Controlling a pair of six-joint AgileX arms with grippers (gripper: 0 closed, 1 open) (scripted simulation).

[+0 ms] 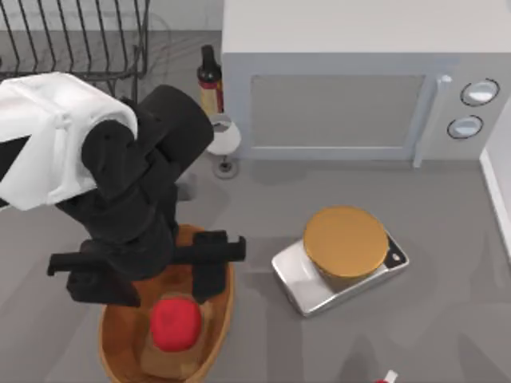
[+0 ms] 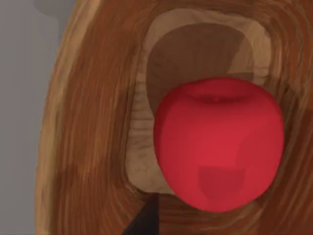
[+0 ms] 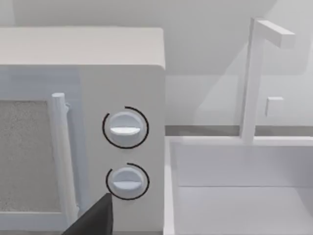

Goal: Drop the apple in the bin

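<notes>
The apple (image 1: pixel 176 323), round and bright red, lies on the pale bottom of the bin (image 1: pixel 222 307), an orange-brown wooden bowl at the table's front left. My left gripper (image 1: pixel 148 275) hangs open just above the bin's far side, its black fingers spread wide and apart from the fruit. In the left wrist view the apple (image 2: pixel 218 147) rests inside the bin (image 2: pixel 88 127), with one dark fingertip (image 2: pixel 145 220) showing beside it. A dark part of my right gripper (image 3: pixel 93 218) shows in front of the microwave's dials.
A white microwave (image 1: pixel 343 96) stands at the back. An orange-topped cylinder (image 1: pixel 345 239) sits on a silver scale (image 1: pixel 299 283) right of the bin. A bottle (image 1: pixel 209 80), a wine glass (image 1: pixel 223 140) and a wire rack (image 1: pixel 80 36) are behind. A white sink (image 3: pixel 234 186) adjoins the microwave.
</notes>
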